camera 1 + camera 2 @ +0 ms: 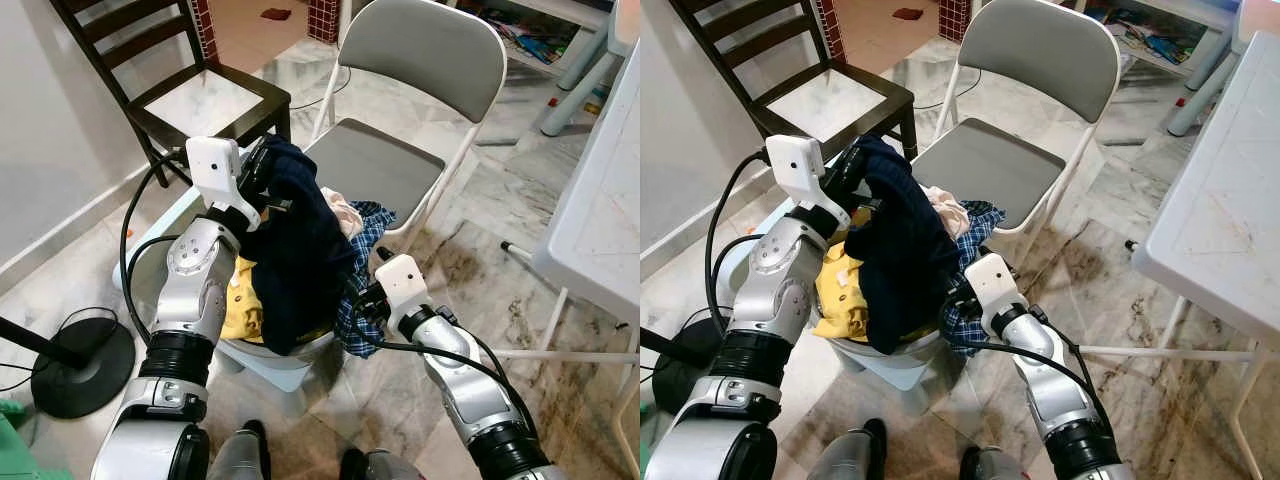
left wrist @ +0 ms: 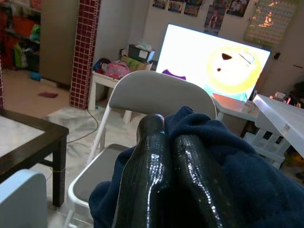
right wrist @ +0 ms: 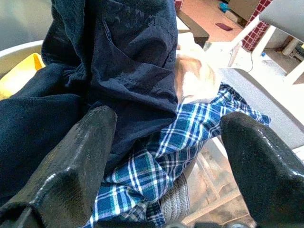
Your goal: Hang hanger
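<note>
Holding the dark navy fabric garment (image 1: 300, 260) partly out of the pale plastic laundry basket (image 1: 890, 365).
Left gripper (image 1: 262, 170) is pinching it tight; right gripper (image 3: 166, 156) is hovering spread wide, holding nothing.

— That navy garment (image 1: 300, 250) looks like soft matt cloth, and the plaid shirt (image 3: 161, 161) is woven cotton.

— The left pincer's fingers (image 2: 156, 175) are glossy black plastic. The floor (image 1: 480, 290) is polished, veined marble; the folding chair (image 1: 400, 150) is smooth grey on painted metal.
</note>
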